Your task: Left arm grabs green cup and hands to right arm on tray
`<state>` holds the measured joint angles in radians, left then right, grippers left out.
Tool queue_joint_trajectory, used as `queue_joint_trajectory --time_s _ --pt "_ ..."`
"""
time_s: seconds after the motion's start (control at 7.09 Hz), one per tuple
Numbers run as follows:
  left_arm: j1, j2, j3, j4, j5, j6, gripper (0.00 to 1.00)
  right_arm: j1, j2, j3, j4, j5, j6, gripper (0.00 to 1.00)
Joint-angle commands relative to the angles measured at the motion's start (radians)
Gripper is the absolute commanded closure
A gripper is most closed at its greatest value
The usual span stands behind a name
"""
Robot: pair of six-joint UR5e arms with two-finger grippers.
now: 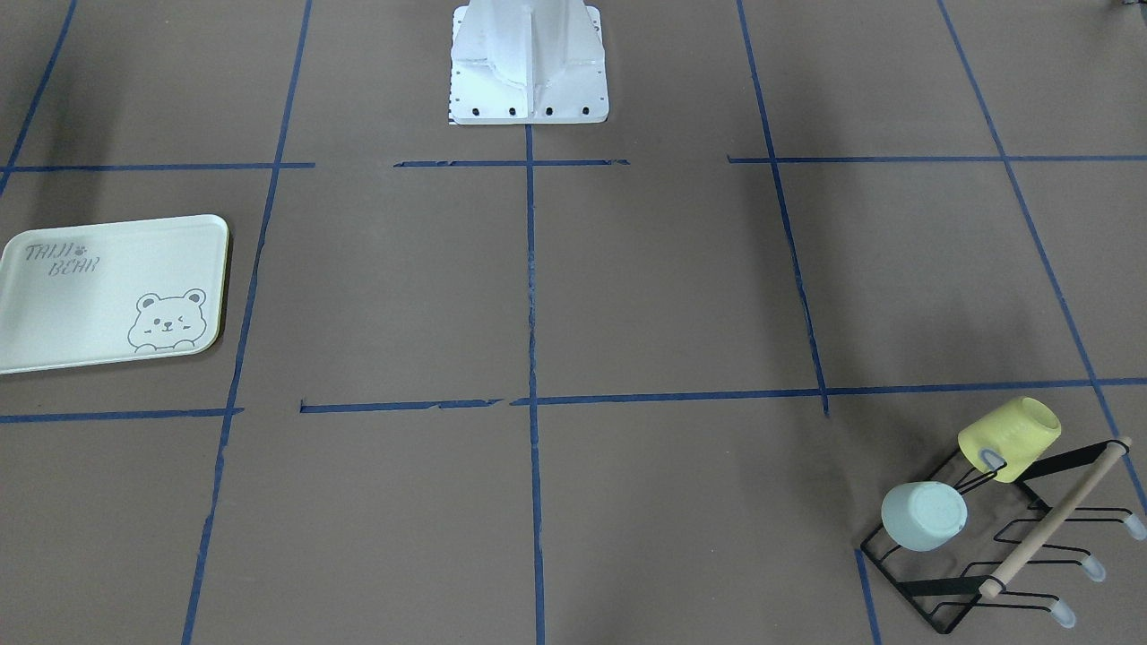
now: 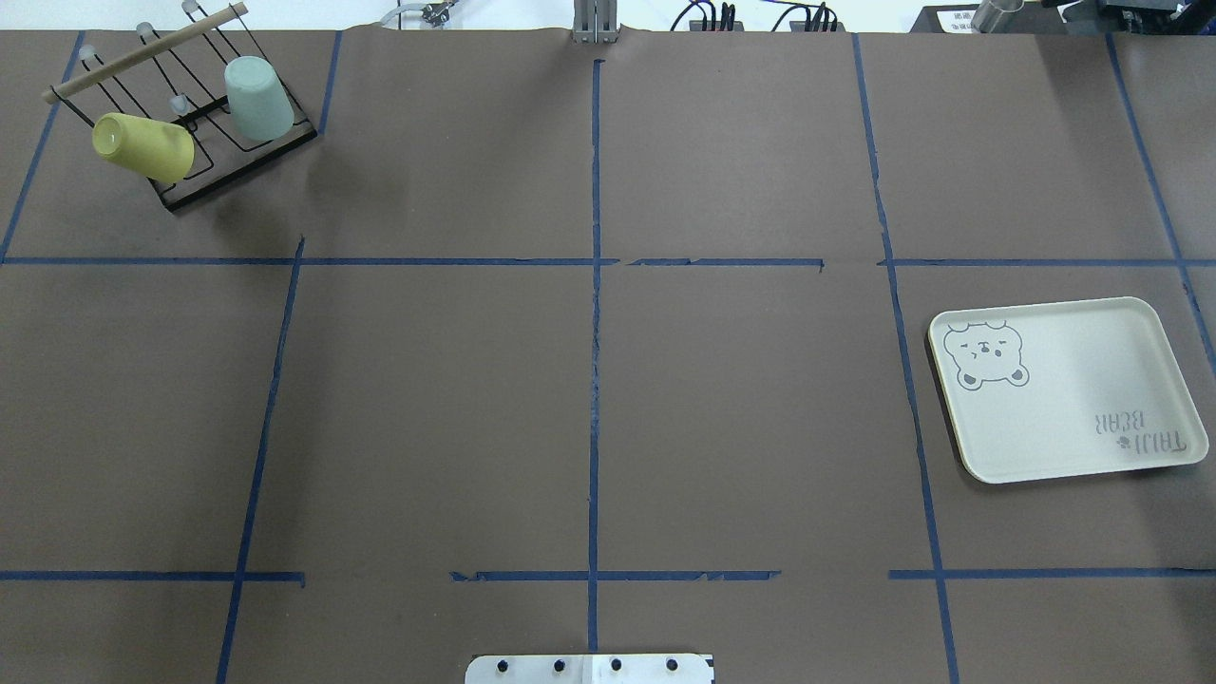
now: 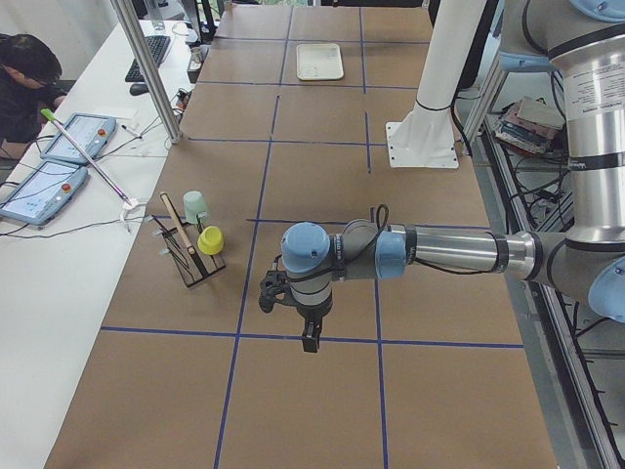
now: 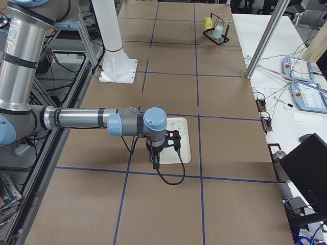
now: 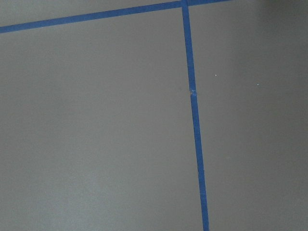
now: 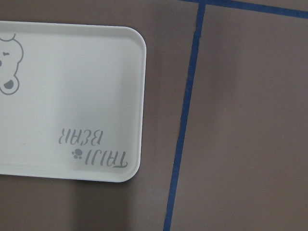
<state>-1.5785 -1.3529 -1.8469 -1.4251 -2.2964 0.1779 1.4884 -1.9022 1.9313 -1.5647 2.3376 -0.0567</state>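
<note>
The green cup [image 1: 923, 517] hangs mouth-down on a black wire rack [image 1: 986, 546], beside a yellow cup [image 1: 1008, 439]. The overhead view shows the green cup [image 2: 258, 98] at the table's far left corner. The tray [image 2: 1064, 389] lies bare at the right side, and its end takes up the left part of the right wrist view [image 6: 72, 96]. The left gripper [image 3: 309, 337] hangs above the table, well short of the rack. The right gripper [image 4: 155, 162] hangs over the tray's near edge [image 4: 185, 138]. Both show only in the side views, so I cannot tell whether they are open or shut.
The brown table [image 2: 589, 408] is marked with blue tape lines. The robot's white base [image 1: 529, 63] stands mid-edge. An operator [image 3: 29, 78] sits at a side desk with tablets. A metal pole [image 3: 146, 68] stands by the table's edge.
</note>
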Motion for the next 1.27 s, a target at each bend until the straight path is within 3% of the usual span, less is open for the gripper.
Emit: queue_joint_trajectory --time_s 0.0,0.42,0.85,1.13 --pt "0.0 0.0 -0.006 -0.003 -0.002 0.0 0.0 0.0 0.0 0.0 0.0 0.0 0.0 0.0" --pt "0.009 -0.014 -0.015 -0.018 0.002 -0.006 0.0 0.0 0.002 0.005 0.0 0.0 0.001 0.0" --pt "0.017 -0.159 0.079 -0.315 0.002 -0.011 0.0 0.0 0.002 0.005 0.008 -0.001 0.0 0.0" --pt "0.035 -0.32 0.196 -0.368 -0.005 -0.067 0.0 0.0 0.002 0.005 0.009 -0.001 0.0 0.0"
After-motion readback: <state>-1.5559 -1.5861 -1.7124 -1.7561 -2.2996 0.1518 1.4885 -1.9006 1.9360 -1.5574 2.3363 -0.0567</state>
